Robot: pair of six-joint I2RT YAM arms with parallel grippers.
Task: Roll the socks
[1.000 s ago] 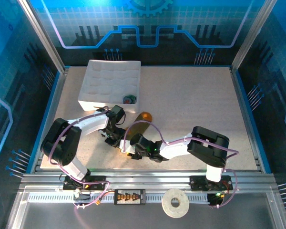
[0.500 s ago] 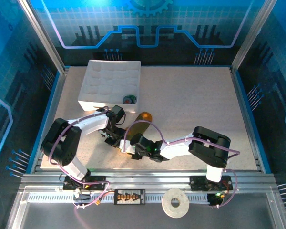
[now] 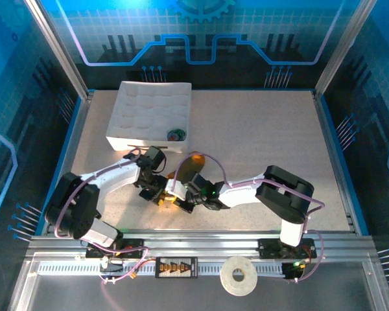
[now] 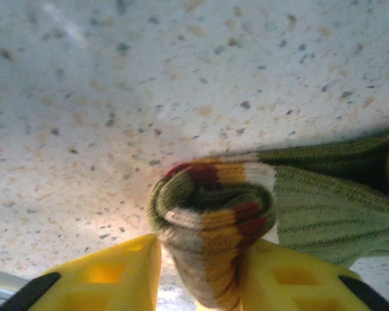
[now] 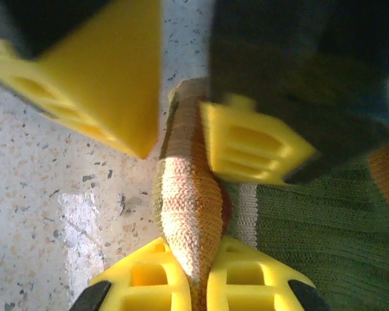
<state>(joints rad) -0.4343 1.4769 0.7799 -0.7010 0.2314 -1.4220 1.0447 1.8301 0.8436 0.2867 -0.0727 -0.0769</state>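
Observation:
The olive-green sock (image 3: 189,166) lies flat on the table, its orange toe (image 3: 197,157) pointing away from the arms. Its striped cuff end is rolled into a tight bundle (image 4: 211,210). My right gripper (image 5: 198,285) is shut on that roll (image 5: 188,201), pinching one end of it. From the opposite side my left gripper (image 4: 204,249) stands open around the roll; its right finger (image 4: 292,278) touches the knit and its left finger (image 4: 110,272) stands a little off. Both grippers meet near the table's front centre (image 3: 168,196). A small dark-and-green rolled sock (image 3: 176,135) sits in the tray.
The white gridded tray (image 3: 142,113) stands at the back left, a short way beyond the left arm. The speckled tabletop (image 3: 272,136) stretches to the right and back. A metal rail (image 3: 201,243) runs along the near edge.
The right gripper has shut on the rolled cuff and the left gripper has opened around it. The left arm's elbow has swung lower and to the left; both grippers shifted slightly.

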